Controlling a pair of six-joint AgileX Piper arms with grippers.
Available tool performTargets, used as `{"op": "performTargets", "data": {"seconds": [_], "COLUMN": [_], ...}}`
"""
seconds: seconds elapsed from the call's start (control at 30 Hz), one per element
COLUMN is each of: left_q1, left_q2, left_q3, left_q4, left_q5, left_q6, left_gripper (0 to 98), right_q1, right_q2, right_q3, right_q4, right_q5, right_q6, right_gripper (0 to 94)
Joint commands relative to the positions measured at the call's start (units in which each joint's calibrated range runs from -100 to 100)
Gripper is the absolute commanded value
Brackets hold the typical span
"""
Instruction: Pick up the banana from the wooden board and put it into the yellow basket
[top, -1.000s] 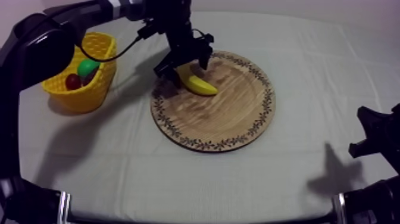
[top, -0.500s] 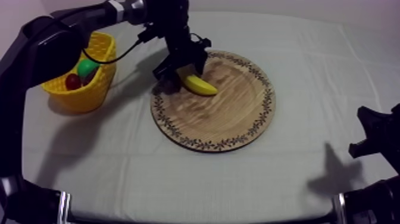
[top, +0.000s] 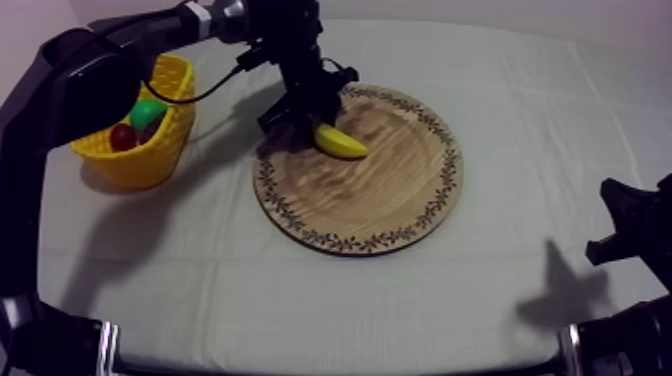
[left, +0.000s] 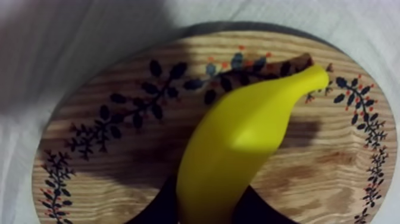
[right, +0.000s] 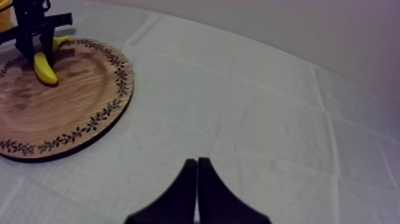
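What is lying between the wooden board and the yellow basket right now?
Nothing lies there: the top view shows only bare, shadowed cloth between the yellow basket and the wooden board.

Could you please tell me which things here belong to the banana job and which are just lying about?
Job: banana, wooden board, yellow basket, left gripper closed round the banana.
Lying about: small red fruit and green fruit in the basket; right gripper, shut and idle.

Banana (top: 341, 144) plain yellow. Board (top: 370, 195) pale brown grain, rim of dark leaf sprigs with red-orange dots. Basket (top: 140, 165) yellow; bench cloth (top: 300, 290) grey-white.
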Motion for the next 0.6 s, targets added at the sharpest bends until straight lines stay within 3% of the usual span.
{"op": "performTargets", "data": {"seconds": [0.0, 0.57], "left_q1": [0.0, 0.4], "left_q2": [-0.4, -13.9], "left_q3": [0.5, 1.8], "left_q4": [-0.04, -0.75], "left_q5": [-0.2, -0.4], "left_q6": [0.0, 2.3], "left_gripper": [12.4, 11.2], "right_q1": [0.0, 0.0], "right_q2": [0.0, 0.0], "right_q3": [0.1, 0.1], "right_q4": [0.0, 0.0], "right_q5": [0.0, 0.0], "right_q6": [-0.1, -0.2], "right_gripper": [0.3, 0.3]}}
